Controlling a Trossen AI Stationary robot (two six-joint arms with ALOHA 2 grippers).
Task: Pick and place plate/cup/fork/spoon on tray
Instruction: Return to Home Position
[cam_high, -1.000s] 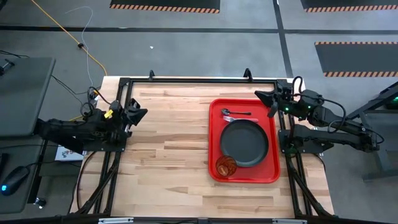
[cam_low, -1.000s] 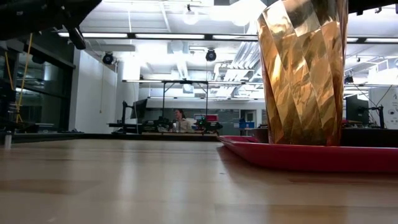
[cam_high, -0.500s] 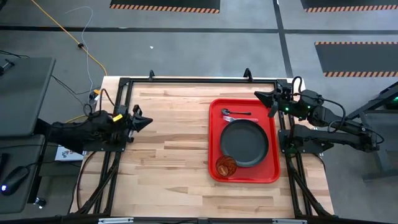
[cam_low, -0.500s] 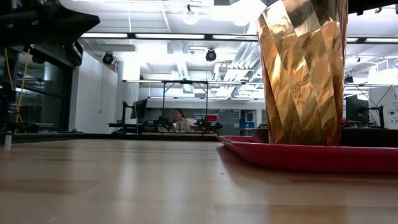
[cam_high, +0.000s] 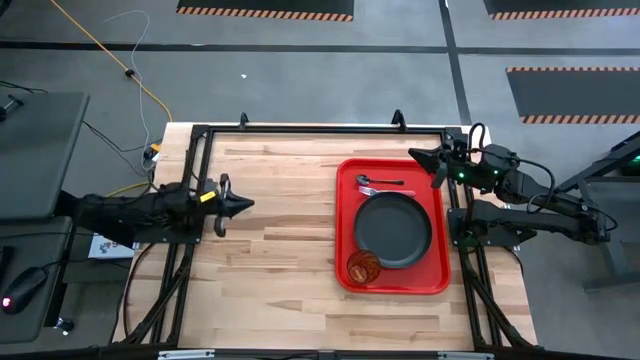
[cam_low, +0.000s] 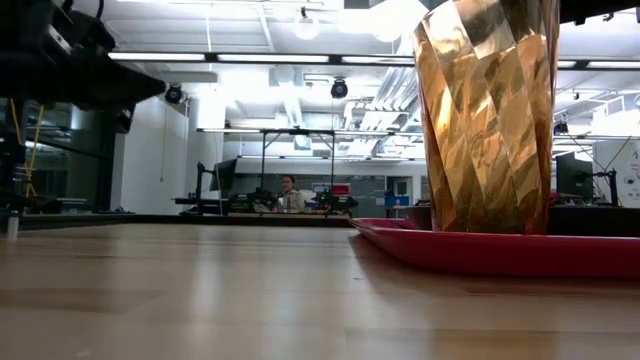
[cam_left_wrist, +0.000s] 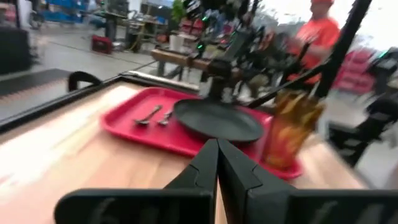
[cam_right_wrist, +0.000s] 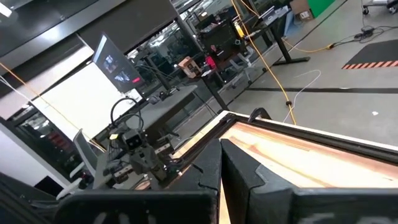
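Note:
The red tray (cam_high: 345, 215) lies on the table's right half. On it rest the dark plate (cam_high: 392, 229), the amber cup (cam_high: 364, 266) upright at its near left corner, and the fork and spoon (cam_high: 380, 184) side by side at its far end. All show in the left wrist view: tray (cam_left_wrist: 134, 127), plate (cam_left_wrist: 217, 119), cup (cam_left_wrist: 290, 130), utensils (cam_left_wrist: 152, 116). My left gripper (cam_high: 243, 204) is shut and empty over the table's left side. My right gripper (cam_high: 415, 154) is shut and empty beside the tray's far right corner.
A black frame (cam_high: 300, 129) rims the table. A wide stretch of bare wood (cam_high: 285, 250) lies between the left gripper and the tray. A person in orange (cam_left_wrist: 317, 31) stands beyond the table's right side.
My left gripper has moved toward the table's right and slightly nearer, and has rolled about its own axis, its fingers staying together. The right arm and the things on the tray have kept still.

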